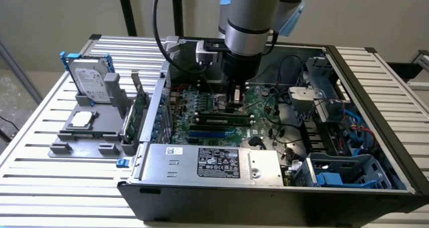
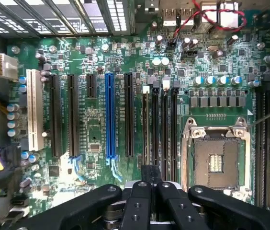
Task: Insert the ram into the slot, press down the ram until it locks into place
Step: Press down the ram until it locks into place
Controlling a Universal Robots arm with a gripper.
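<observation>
The ram [image 1: 221, 120], a long green stick with dark chips, stands on edge in one of the parallel black slots [image 1: 216, 125] on the motherboard inside the open case. My gripper [image 1: 234, 106] hangs straight down from the arm, directly over the ram's end toward the exterior view's right. Whether it touches the ram's top edge I cannot tell. In the wrist view the black fingers [image 2: 142, 201] are drawn together, nothing showing between them, and my gripper [image 2: 150, 173] sits over one end of the black slots [image 2: 160, 129]. There the ram cannot be told apart from the slots.
A bright blue socket [image 2: 109, 115] and black expansion sockets lie beside the memory slots, and the open CPU socket [image 2: 216, 160] on their other side. The power supply [image 1: 211, 162] fills the case's front left. Outside, a grey holder [image 1: 87, 132] carries an upright green card [image 1: 137, 112] and a hard drive [image 1: 90, 80].
</observation>
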